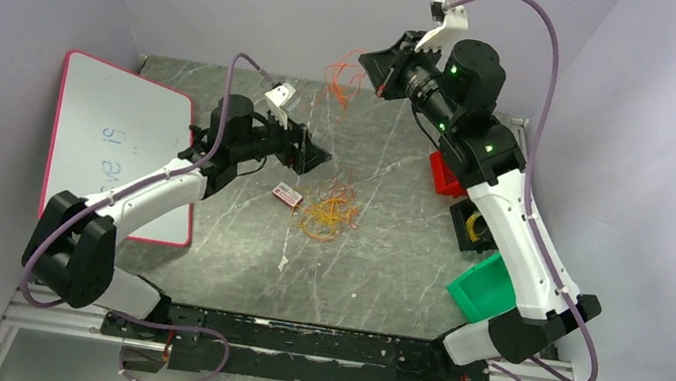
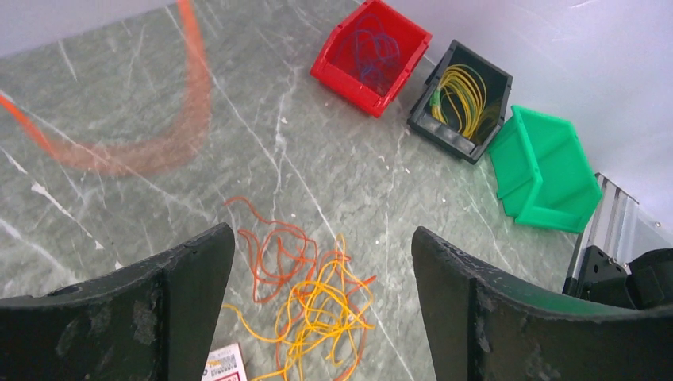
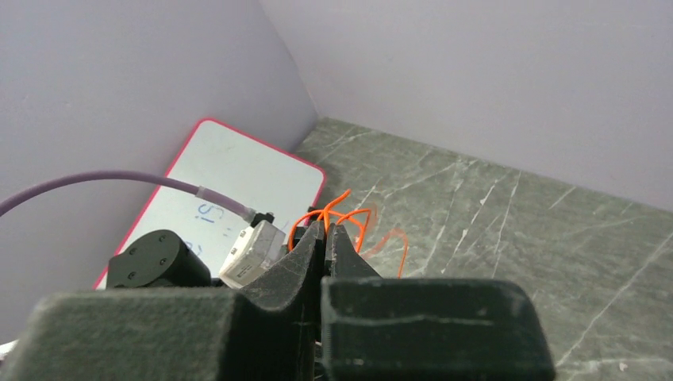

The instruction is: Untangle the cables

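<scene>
Cables (image 1: 329,211) on marbled table (image 1: 384,258) (lilac walls (image 1: 341,9)).

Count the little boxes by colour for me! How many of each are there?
Red box: 1
Black box: 1
Green box: 1
Total: 3

Left arm low, right arm raised high.
The left hand (image 1: 317,157) hovers with its fingers spread wide apart; the right hand (image 1: 379,68), lifted at the far side, has its fingers pressed together on orange cables (image 3: 355,216).
</scene>
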Robot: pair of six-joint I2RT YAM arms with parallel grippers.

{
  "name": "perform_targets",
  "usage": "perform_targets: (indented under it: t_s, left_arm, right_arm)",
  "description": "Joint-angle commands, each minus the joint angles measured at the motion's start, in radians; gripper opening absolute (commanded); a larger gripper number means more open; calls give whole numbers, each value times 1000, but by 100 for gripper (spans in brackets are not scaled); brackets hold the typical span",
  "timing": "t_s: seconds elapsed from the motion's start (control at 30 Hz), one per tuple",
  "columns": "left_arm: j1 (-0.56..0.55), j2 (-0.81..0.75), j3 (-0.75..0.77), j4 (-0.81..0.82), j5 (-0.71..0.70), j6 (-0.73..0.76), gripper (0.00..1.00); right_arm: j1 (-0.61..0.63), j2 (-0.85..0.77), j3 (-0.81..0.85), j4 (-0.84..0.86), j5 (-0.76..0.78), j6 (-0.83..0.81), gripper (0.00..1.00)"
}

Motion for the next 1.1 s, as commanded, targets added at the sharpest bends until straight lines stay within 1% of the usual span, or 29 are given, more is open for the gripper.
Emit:
perform_targets:
  t_s: [0.0,0.17,0.3,0.57,0.7,0.9,1.07]
  left_arm:
    - [-5,19,46,74,50,1,86]
    - [-5,-3,4,73,42,14,86]
    - [-5,-37,-29,49,28,20,85]
    - [-3,-88,-53,-21,-11,62,85]
    - [-2,-107,-47,-19,-25,68,85]
    - [-3,-146,-12,36,46,39,86]
    - [-3,-159,25,96,150,-25,86]
  right_arm:
    - [5,-26,21,54,-12,32,0]
    - [5,-38,-13,75,-2,35,0]
    - [5,-46,-35,76,18,6,0]
    - [4,-115,-138,59,132,-25,0]
    - [3,-125,-149,27,158,-31,0]
    - [3,-136,-170,12,179,-18,0]
    - [3,-151,-217,40,179,14,0]
